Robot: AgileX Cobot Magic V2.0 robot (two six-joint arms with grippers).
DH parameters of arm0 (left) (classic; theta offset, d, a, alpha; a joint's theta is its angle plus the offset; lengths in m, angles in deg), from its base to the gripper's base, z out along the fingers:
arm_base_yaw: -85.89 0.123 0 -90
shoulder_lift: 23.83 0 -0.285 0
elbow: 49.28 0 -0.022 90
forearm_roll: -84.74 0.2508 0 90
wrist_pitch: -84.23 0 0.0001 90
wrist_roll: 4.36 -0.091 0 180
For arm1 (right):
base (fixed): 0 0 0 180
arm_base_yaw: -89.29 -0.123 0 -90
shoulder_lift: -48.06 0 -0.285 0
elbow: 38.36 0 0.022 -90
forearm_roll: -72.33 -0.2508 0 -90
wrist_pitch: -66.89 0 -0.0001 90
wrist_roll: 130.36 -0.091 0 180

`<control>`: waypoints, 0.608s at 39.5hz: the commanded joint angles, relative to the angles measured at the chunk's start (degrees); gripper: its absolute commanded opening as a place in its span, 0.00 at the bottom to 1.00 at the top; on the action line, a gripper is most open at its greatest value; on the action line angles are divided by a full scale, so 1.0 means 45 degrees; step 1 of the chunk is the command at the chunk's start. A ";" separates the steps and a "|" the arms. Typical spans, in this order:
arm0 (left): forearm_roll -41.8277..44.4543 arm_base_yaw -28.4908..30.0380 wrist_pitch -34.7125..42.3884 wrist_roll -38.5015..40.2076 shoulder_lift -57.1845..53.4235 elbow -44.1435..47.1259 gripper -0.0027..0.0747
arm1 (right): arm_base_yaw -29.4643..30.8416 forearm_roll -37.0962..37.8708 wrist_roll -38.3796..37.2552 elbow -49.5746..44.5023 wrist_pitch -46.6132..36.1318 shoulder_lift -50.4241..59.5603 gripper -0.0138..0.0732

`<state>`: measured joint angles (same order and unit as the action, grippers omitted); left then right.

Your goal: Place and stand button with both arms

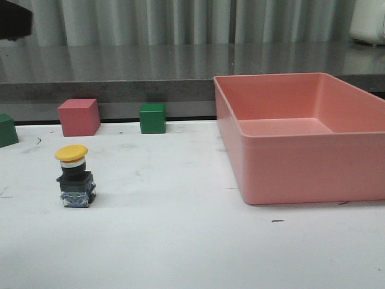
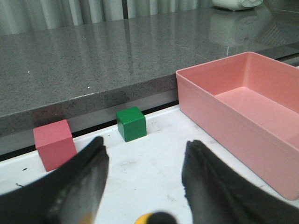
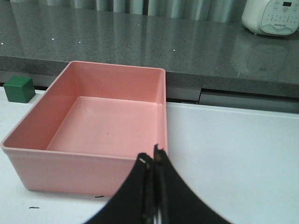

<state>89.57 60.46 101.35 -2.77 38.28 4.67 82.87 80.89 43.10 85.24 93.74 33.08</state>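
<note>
Button (image 1: 74,176) upright on my surface (image 1: 180,241), left of pink bin (image 1: 301,144); left hand (image 2: 145,175) wide above it, holding nothing; right hand (image 3: 153,163) closed, empty; standing looks done; next, I judge, clean retreat.

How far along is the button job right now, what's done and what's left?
Done: the button stands upright on the white table, yellow cap up, outside the pink bin. In hand: nothing; the left end effector is open, the right end effector shut and empty. Left: apparently nothing.
</note>
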 commanded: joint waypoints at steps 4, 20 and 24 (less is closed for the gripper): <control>-0.0076 -0.0019 -0.2784 0.0186 -0.2468 -0.0381 0.22 | 0.0083 0.0230 0.0081 0.0303 -0.1032 -0.0127 0.08; -0.0965 -0.0019 -0.7312 0.0186 -0.6547 -0.0381 0.01 | 0.0083 0.0230 0.0081 0.0303 -0.1032 -0.0127 0.08; -0.1913 -0.0019 -0.8380 0.0186 -0.7334 -0.0381 0.01 | 0.0083 0.0230 0.0081 0.0303 -0.1032 -0.0127 0.08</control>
<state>84.42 60.46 63.09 -2.65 7.08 4.67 82.87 80.89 43.10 85.24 93.74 33.08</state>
